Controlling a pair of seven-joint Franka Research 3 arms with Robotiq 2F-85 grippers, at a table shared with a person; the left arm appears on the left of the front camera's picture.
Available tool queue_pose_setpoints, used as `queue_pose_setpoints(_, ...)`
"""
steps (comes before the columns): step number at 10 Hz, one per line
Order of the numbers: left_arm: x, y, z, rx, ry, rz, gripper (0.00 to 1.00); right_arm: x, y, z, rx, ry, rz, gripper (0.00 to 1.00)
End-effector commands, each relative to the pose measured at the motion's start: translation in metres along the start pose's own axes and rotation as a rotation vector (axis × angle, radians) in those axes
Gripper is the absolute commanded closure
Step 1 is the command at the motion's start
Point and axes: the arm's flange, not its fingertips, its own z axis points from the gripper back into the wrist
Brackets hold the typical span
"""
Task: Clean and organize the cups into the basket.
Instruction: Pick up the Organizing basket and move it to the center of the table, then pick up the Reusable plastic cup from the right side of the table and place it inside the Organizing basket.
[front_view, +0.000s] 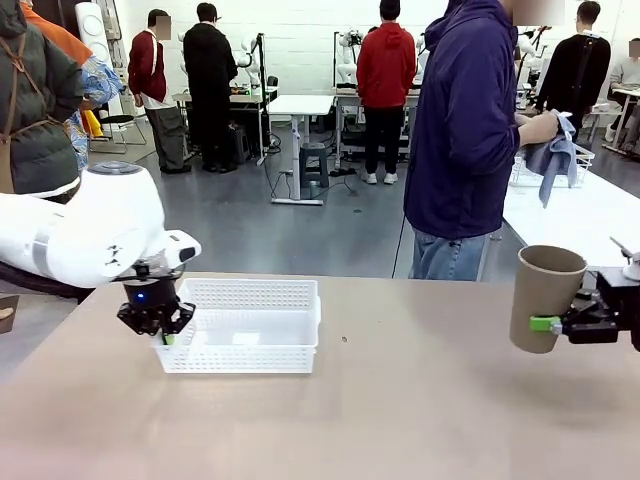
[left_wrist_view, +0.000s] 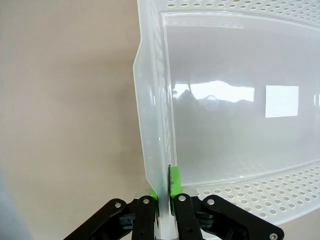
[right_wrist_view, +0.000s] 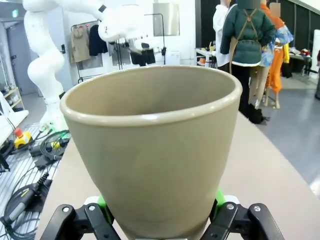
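Two grips are on at once. In the front view the left gripper (front_view: 155, 318) is pinched fully shut on the left-end rim of the basket (front_view: 262, 300). The basket sits on the table (front_view: 420, 400) with no cup in it yet. At the right edge the right gripper (front_view: 548, 323) clamps a tan cup (front_view: 545, 285) upright, mouth up, clear of the tabletop and well apart from the basket. Across the table a person holds a cloth (front_view: 555, 155).

In the left wrist view the green pads (left_wrist_view: 153, 193) press the thin perforated wall (left_wrist_view: 150, 125) from both sides, with no gap between pad and plastic.

In the right wrist view the jaws stand wide around the cup's lower body (right_wrist_view: 150, 150), one pad on each flank.

The step in hand looks like carrying this cup to the basket while the left arm drags the basket across the table. The next move calls for a long sideways reach, then lowering the cup inside the walls before the right jaws let go.
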Motion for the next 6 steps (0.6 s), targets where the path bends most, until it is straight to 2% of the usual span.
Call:
queue_pose_setpoints(1, 0.008, -0.031, -0.006, 0.037, -0.014, -0.014, 1.0, 0.029, 0.013, 0.015, 0.0, -0.014, -0.002, 1.0)
queue_pose_setpoints(6, 0.01, -0.103, -0.001, 0.067, -0.03, -0.088, 1.0, 0.09, 0.034, 0.054, -0.069, -0.047, 0.027, 1.0)
